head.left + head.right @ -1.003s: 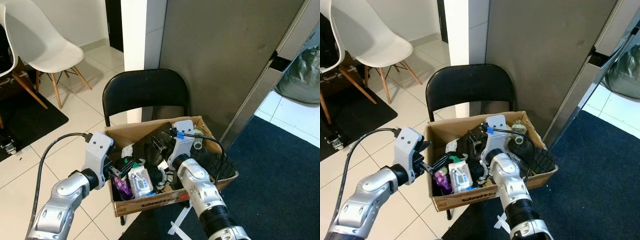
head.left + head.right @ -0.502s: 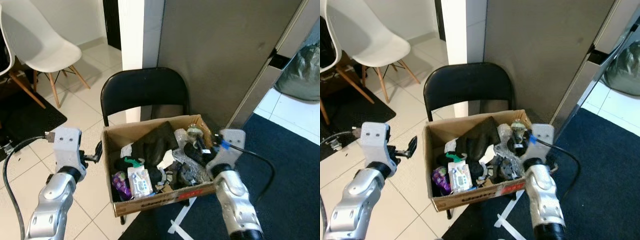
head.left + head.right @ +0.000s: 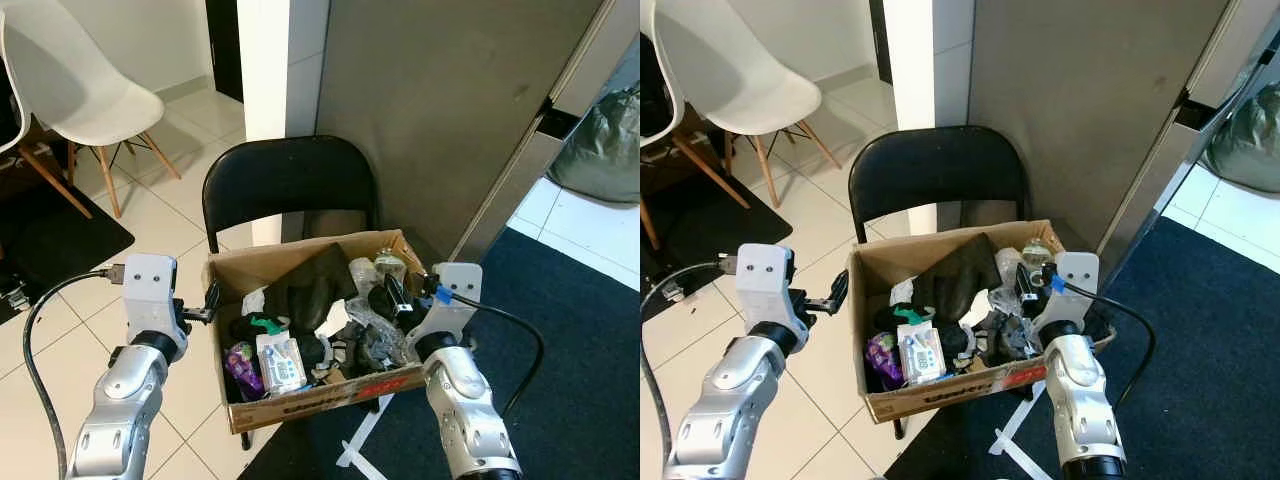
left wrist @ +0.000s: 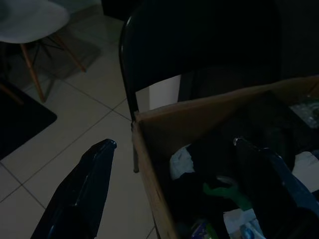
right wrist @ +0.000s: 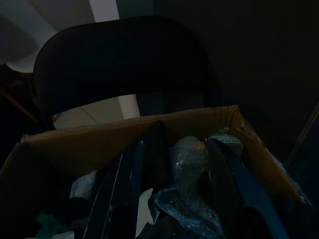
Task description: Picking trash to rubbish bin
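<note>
From the head camera you see a corrugated cardboard box (image 3: pixel 300 400) on a black folding chair (image 3: pixel 290 185), heaped with crumpled trash (image 3: pixel 320 320): dark fabric, a printed wipes packet (image 3: pixel 280 362).

Your left wrist view shows the left claw (image 4: pixel 172 186) released, straddling the box's left wall.

Your right wrist view shows the right claw (image 5: pixel 172 191) released, a crinkly clear wrapper (image 5: pixel 189 164) between its fingers.

Head views bright, sharp, wrist views dim (underexposed)
</note>
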Tool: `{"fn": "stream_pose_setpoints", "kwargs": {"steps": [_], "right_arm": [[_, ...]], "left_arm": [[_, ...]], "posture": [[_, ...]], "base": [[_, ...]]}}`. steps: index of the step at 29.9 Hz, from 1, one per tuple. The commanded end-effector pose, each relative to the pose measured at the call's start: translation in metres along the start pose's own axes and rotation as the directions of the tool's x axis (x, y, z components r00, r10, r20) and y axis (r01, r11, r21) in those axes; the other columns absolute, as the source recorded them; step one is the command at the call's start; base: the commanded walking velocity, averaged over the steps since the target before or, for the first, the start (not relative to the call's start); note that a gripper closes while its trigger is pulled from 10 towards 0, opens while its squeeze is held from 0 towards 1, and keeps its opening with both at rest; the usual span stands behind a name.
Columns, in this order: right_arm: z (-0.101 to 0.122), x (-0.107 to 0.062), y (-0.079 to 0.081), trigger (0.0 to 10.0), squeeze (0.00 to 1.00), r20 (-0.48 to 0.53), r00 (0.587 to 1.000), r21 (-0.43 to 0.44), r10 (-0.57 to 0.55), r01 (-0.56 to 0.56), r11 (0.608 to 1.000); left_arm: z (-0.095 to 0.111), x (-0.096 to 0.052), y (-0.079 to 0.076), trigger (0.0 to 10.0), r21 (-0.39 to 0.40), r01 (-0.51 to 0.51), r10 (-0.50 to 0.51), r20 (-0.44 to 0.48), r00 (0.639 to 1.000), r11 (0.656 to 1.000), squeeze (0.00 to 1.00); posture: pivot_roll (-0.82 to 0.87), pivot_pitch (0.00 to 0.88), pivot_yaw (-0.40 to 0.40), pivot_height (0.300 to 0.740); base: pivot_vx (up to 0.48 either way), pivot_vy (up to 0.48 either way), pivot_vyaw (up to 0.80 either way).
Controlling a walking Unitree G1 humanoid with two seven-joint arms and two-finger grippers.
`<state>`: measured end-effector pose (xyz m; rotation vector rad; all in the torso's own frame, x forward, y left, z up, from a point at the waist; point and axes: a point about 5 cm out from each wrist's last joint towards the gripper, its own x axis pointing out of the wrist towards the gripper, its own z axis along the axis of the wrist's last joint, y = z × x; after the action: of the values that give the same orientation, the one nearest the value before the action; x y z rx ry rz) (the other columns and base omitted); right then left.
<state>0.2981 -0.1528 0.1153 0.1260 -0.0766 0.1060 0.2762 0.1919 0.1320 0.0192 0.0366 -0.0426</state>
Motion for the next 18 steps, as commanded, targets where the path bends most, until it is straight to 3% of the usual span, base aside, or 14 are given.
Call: {"fn": "stream_pose_setpoints", "kwargs": {"steps": [1, 5, 18], "right_arm": [[-0.0025, -0.0033, 0.0021, 10.0, 0.0, -0.022, 1.0, -0.012, 0.013, -0.013, 1.0], [-0.0026, -0.0036, 0.0025, 10.0, 0.0, -0.025, 1.0, -0.013, 0.014, -0.014, 1.0], [-0.0021, -0.0029, 0.0051, 10.0, 0.0, -0.034, 0.999, -0.005, 0.016, -0.016, 1.0]], "left_arm": [[-0.0018, -0.0021, -0.0051, 10.0, -0.007, 0.01, -0.01, -0.006, 1.0, 1.0, 0.0], [-0.0017, -0.002, -0.0054, 10.0, -0.006, 0.01, -0.01, -0.005, 1.0, 1.0, 0.0], [-0.0004, -0.0005, -0.0053, 10.0, -0.003, 0.01, -0.01, -0.003, 1.0, 1.0, 0.0]], "posture": [[-0.03, 0.091, -0.02, 0.74], [-0.03, 0.091, -0.02, 0.74], [-0.03, 0.093, -0.017, 0.74]], "base": [[0.0, 0.0, 0.0], [0.0, 0.0, 0.0], [-0.267, 0.0, 0.0]]}}
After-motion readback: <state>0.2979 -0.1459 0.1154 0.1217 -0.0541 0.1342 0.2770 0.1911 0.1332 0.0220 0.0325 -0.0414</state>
